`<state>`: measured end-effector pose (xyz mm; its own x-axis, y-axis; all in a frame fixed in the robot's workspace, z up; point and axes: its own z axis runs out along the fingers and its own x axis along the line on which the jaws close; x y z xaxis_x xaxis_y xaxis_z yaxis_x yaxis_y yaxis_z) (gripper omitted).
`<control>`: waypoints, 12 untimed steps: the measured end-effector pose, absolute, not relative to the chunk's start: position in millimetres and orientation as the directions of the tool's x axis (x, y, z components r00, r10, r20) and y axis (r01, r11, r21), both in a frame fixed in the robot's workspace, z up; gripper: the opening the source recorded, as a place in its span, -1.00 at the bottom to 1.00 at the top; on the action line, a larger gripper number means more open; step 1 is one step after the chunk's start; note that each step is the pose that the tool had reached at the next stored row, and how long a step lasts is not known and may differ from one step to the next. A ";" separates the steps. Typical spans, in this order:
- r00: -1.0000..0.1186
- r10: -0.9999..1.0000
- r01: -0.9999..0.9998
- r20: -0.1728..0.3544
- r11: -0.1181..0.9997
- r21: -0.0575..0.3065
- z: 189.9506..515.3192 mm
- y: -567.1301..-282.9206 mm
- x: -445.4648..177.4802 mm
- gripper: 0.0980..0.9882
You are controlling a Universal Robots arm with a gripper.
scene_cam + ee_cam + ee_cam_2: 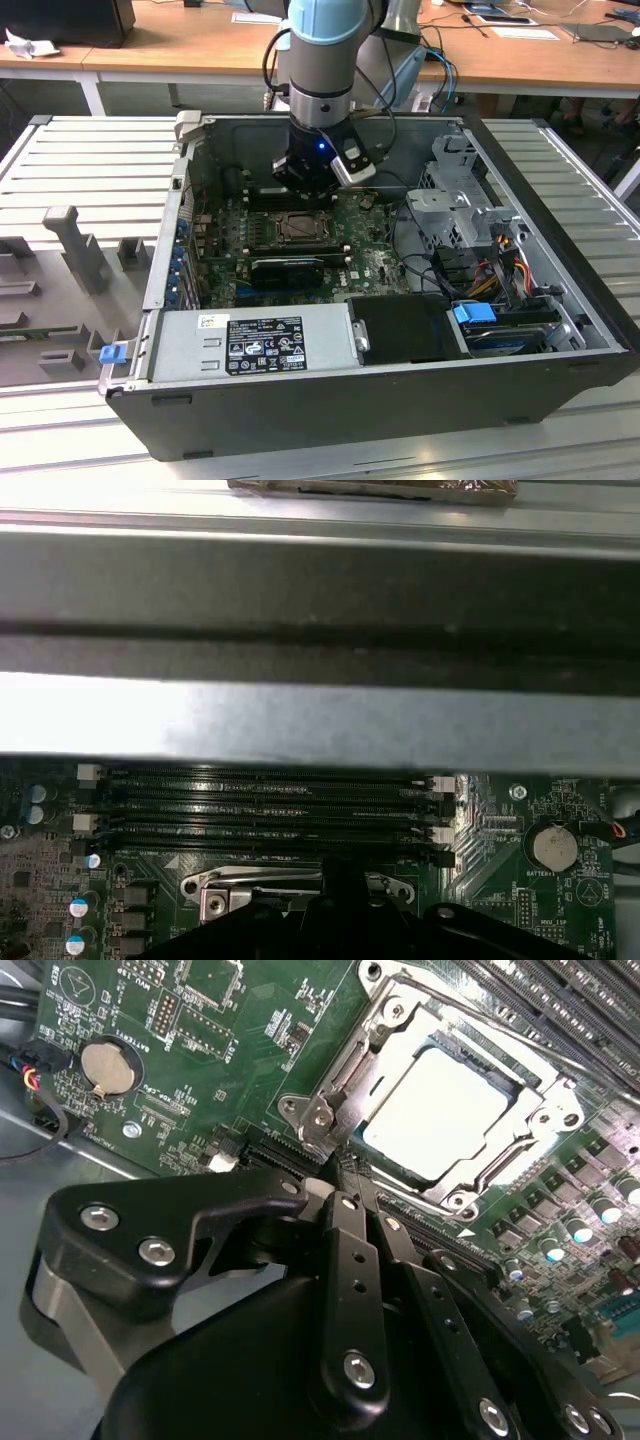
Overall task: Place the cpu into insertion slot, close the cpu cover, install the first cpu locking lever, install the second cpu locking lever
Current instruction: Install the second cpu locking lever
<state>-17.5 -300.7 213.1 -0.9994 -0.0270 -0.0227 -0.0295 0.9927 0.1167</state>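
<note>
The cpu [440,1110] lies flat in the insertion slot [298,228], its pale metallic face showing through the window of the cpu cover [352,1070]. The silver cover frame lies down over the chip. My gripper [345,1170] is shut, its two black fingers [350,1260] pressed together with nothing seen between them. The tips sit right at the socket's corner, beside a silver lever end [312,1120]. In the exterior view the gripper [305,185] hangs low inside the open computer case, just behind the socket. In the first wrist view the cover's edge [300,885] shows just past the gripper's black body.
Long black memory slots [270,800] run beside the socket, near the case wall [300,720]. A coin battery [105,1068] sits on the green board. A black expansion card [288,268], the power supply [250,345], a drive cage [450,200] and cables [500,260] crowd the case.
</note>
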 end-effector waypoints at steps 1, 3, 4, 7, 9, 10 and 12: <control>-0.999 -0.027 -0.029 -0.023 0.993 0.117 213.9 -300.8 -17.4 -0.98; -0.999 -0.026 -0.029 -0.023 0.993 0.117 217.9 -300.9 -17.2 -0.98; -0.999 -0.025 -0.028 -0.023 0.993 0.117 220.5 -300.9 -17.1 -0.98; -0.999 -0.022 -0.025 -0.023 0.993 0.117 233.1 -301.1 -17.1 -0.98; -1.000 -0.022 -0.024 -0.023 0.993 0.117 248.0 -301.2 -17.1 -0.98; -1.000 -0.022 -0.024 -0.023 0.993 0.117 250.7 -301.3 -17.1 -0.98; -1.000 -0.022 -0.024 -0.023 0.993 0.117 251.0 -302.5 -17.1 -0.98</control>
<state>-17.1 -302.5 251.0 -0.9995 -0.0217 -0.0229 -0.0242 0.9928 0.1170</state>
